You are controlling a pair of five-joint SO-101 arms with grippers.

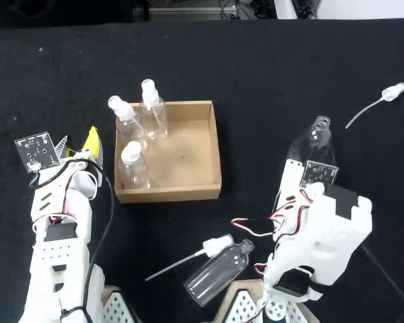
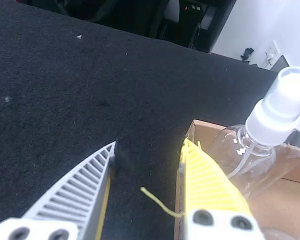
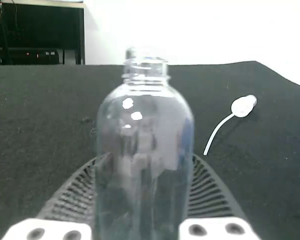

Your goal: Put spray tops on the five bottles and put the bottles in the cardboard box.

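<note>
Cardboard box [image 1: 185, 158] held three capped bottles [image 1: 133, 165] along its left side; left gripper [image 2: 150, 146], fingers spread, sat just outside that wall; right gripper [image 3: 145, 160] clasped an uncapped bottle [image 3: 142, 150]; fifth bottle [image 1: 219, 272] lay beside a spray top [image 1: 215, 245]; second spray top [image 1: 392, 92] lay well apart.

No text, number or sign can be read anywhere. A small circuit board [image 1: 37, 151] left of the cardboard box [image 1: 216, 145] and a second board [image 1: 320, 173] right of the box carry fine marks too small to make out. The box walls, the capped bottles [image 1: 136, 167] inside the box and the uncapped bottle [image 1: 316, 138] right of the box show plain surfaces.
</note>
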